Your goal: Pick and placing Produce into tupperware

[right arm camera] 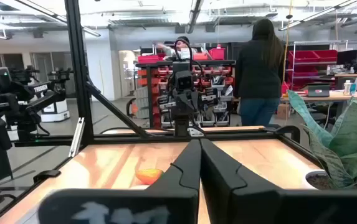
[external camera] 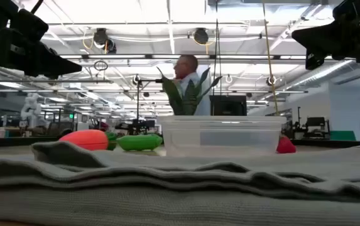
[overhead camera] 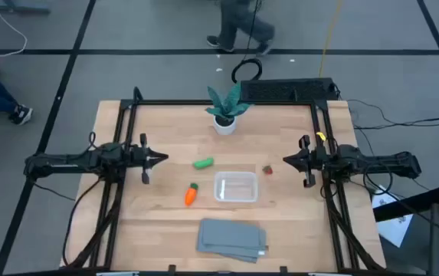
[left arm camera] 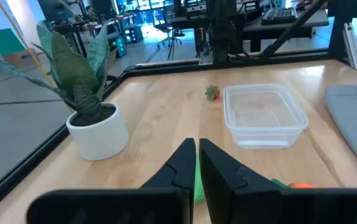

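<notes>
1. Left hand (overhead camera: 160,159) hovers over the left side of the desk (overhead camera: 165,222), fingers together, nothing between them; its tips point toward the middle.
2. Right hand (overhead camera: 288,159) hovers over the right side, fingers together, also empty.
3. Produce, all on the bare desk, none in the container: green pod (overhead camera: 203,162) nearest the left hand; carrot (overhead camera: 191,194) just below it in the high view; red berry (overhead camera: 267,169) near the right hand, just beside the tupperware's far right corner.
4. Tupperware (overhead camera: 237,187) sits mid-desk between the hands, empty.
5. Risks, judged: the berry is tiny, so closing fingers could flick it away; the light container may slide if nudged during a drop; the rounded pod may roll out of an off-centre grasp.
6. Count: two hands, three produce pieces, one tupperware, one potted plant (overhead camera: 225,110), one grey folded cloth (overhead camera: 231,236).
</notes>
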